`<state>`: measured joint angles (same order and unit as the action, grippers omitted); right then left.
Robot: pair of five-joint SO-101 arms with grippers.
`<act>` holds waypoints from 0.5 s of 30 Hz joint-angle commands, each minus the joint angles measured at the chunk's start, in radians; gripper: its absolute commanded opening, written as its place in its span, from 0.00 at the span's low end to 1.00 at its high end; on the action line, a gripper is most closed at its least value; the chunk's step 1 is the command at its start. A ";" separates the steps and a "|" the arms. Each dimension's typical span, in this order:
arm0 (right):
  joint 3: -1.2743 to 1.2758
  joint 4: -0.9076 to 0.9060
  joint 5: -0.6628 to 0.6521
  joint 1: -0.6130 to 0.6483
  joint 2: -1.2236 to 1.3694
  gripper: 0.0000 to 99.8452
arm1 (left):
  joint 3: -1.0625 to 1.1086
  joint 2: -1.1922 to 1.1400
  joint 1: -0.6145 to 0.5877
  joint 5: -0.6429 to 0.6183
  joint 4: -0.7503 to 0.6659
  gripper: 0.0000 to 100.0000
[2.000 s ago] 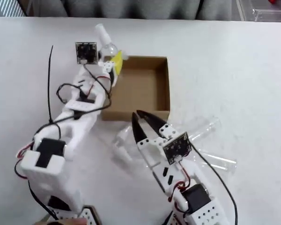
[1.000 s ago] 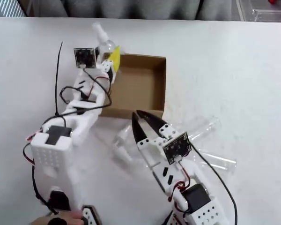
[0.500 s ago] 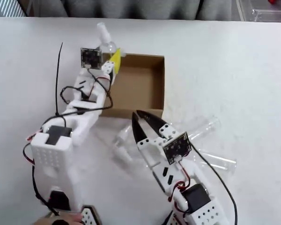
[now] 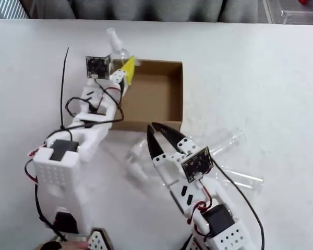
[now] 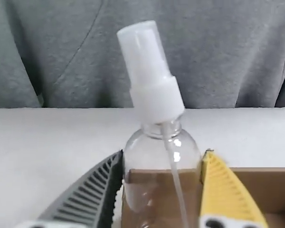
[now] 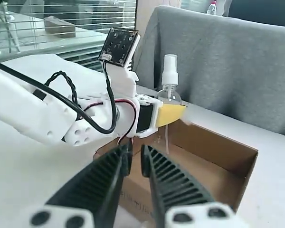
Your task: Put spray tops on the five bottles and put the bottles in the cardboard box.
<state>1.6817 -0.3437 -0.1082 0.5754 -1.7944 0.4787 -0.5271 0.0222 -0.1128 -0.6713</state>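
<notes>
One bottle (image 5: 161, 156) with its white spray top (image 5: 149, 66) already on is clamped upright in my left end effector (image 5: 162, 159), right at the far left corner of the cardboard box (image 4: 156, 96). It's smooth clear plastic with round shoulders, so it could twist between the ribbed fingers. If I let go this close to the thin wall, I reckon it'd catch the rim and tip out. My right end effector (image 6: 135, 149) hangs by the box's near edge, fingers almost together on nothing, above a few clear bottles (image 4: 232, 140) lying on the counter (image 4: 261, 73).
</notes>
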 commanded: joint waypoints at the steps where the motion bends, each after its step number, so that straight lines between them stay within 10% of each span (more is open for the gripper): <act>1: 0.003 0.004 -0.011 0.002 -0.008 0.02 | -0.005 0.008 -0.016 -0.018 0.003 0.24; 15: 0.003 0.004 -0.012 0.002 -0.008 0.02 | 0.034 0.016 0.002 -0.011 -0.003 0.24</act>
<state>1.6817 -0.3437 -0.1082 0.5754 -1.7944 0.5079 -0.5255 0.0207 -0.1189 -0.6728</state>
